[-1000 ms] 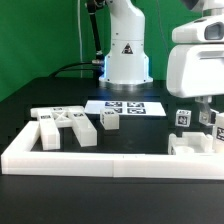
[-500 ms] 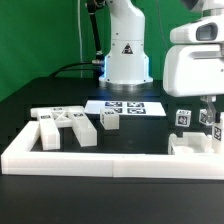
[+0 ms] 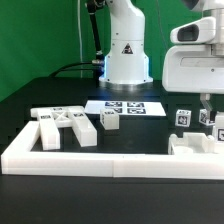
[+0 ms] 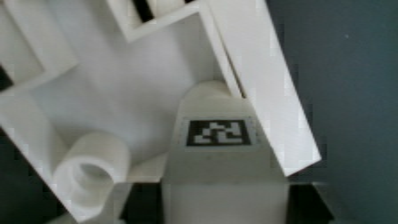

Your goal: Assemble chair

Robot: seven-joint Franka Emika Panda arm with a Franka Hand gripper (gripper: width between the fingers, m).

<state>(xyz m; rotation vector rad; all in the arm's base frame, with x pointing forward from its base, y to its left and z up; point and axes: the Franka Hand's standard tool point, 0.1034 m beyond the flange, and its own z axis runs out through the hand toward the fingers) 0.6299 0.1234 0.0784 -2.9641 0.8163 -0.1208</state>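
Chair parts [image 3: 66,124]: we see them loose on the bench [image 3: 40,95], seemingly unjoined | tool [image 3: 206,112] clenched on a tagged post [image 4: 219,130], at the exterior view's right | we judge nearly all assembly left.

Border wall [image 3: 100,162] fences near edge; bare table [image 3: 140,135] between left, right chair parts [image 3: 68,124] open.
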